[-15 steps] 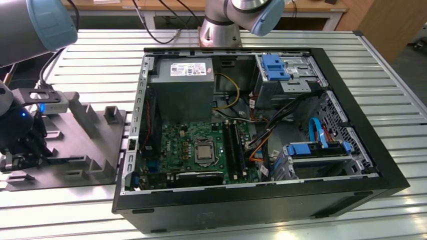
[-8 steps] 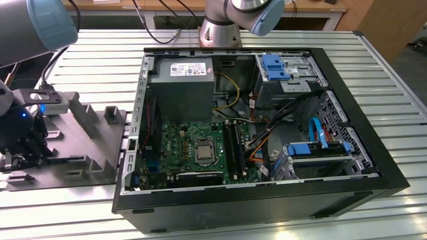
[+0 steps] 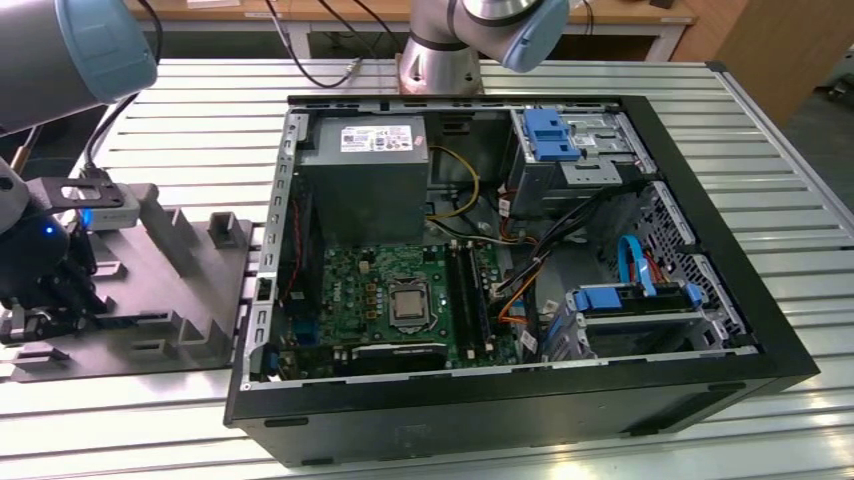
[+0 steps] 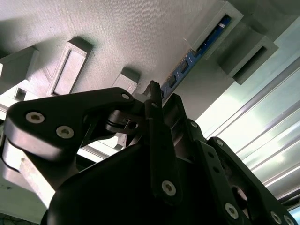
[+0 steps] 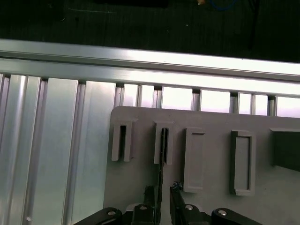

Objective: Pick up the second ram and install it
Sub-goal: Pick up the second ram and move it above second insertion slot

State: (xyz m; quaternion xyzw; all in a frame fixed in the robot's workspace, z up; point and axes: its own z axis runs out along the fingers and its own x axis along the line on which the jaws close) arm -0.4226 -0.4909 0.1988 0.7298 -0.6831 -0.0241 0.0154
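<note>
Grey slotted holder [image 5: 211,122]: pincer [image 5: 162,194] points down, straddling second ram [image 4: 180,70].

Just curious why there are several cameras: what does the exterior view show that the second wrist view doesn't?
The exterior view adds the open computer case with its motherboard. The second wrist view adds the second ram, a blue-green strip standing in a slot. Both share the grey holder and the gripper by it.

Raised blocks [image 5: 194,159] of the gray rack [image 5: 136,180] flank the second ram [image 4: 187,62] closely, leaving narrow gaps beside it.
</note>
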